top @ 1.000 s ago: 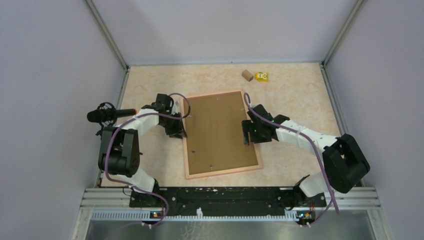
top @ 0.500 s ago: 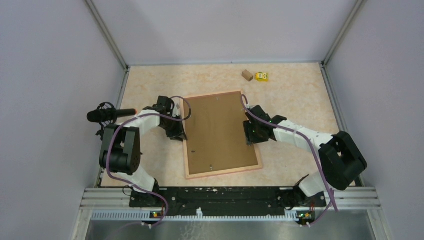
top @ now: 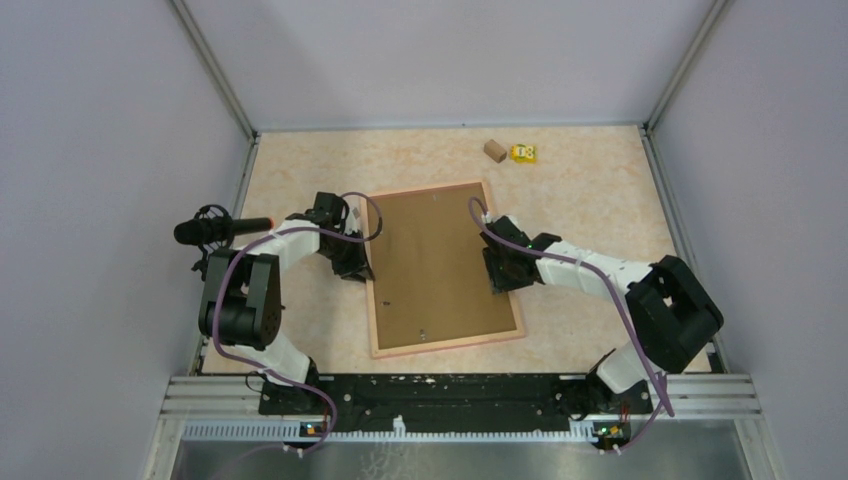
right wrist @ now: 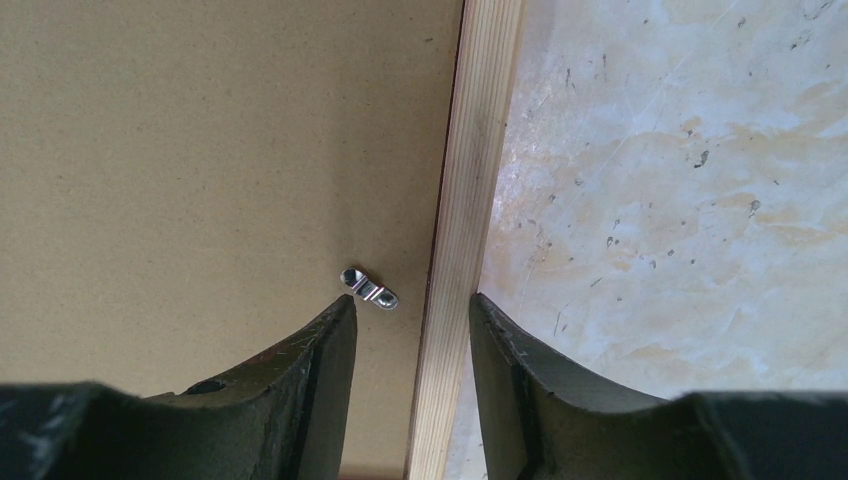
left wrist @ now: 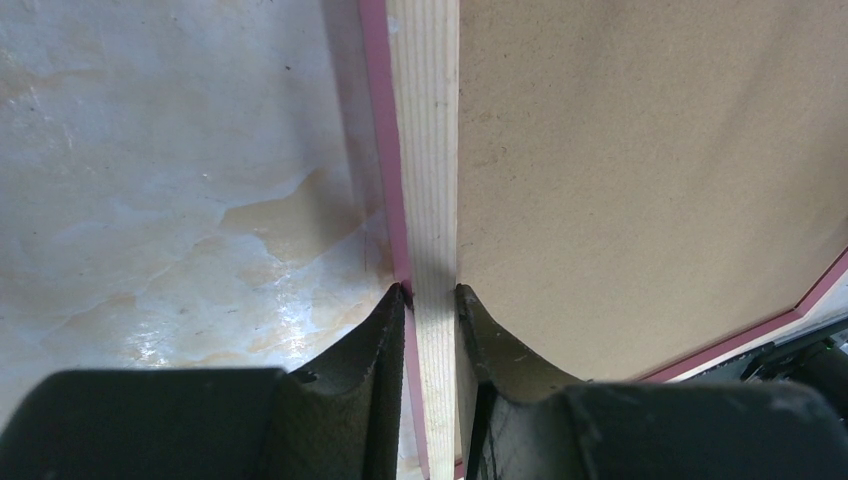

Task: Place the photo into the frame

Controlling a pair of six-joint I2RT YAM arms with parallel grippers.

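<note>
The frame (top: 376, 290) lies face down in the middle of the table, its pinkish light-wood rails around a brown backing board (top: 435, 265). The photo is hidden. My left gripper (top: 358, 268) is shut on the frame's left rail (left wrist: 425, 180), one finger on each side. My right gripper (top: 500, 272) straddles the right rail (right wrist: 470, 200) with its jaws open; the inner finger (right wrist: 325, 350) stands over the backing board beside a small metal turn clip (right wrist: 369, 288).
A small brown block (top: 494, 150) and a yellow toy (top: 522, 153) sit at the back of the table. Grey walls with metal posts close in the table on three sides. A black microphone (top: 215, 230) sticks out at the left.
</note>
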